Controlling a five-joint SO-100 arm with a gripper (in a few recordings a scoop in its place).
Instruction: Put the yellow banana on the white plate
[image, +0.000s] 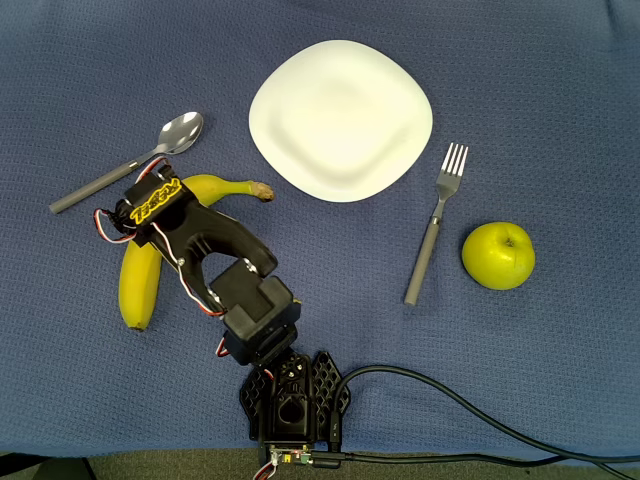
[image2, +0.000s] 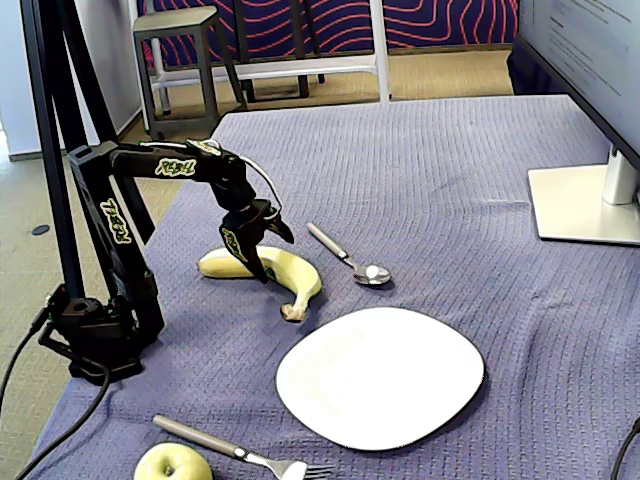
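The yellow banana (image: 139, 283) lies on the blue cloth left of centre in the overhead view, its brown stem tip pointing toward the white plate (image: 340, 120). My gripper (image: 152, 212) is down over the banana's middle bend. In the fixed view the banana (image2: 302, 282) rests on the table, and the gripper (image2: 268, 255) is open, with one finger in front of the fruit and the other behind it. The white plate (image2: 380, 375) sits apart from the banana with nothing on it.
A spoon (image: 125, 170) lies just beyond the banana. A fork (image: 435, 225) and a yellow-green apple (image: 498, 255) lie to the right of the plate. A monitor stand (image2: 585, 205) occupies the table's far side. The arm's base (image: 295, 400) and its cable run along the near edge.
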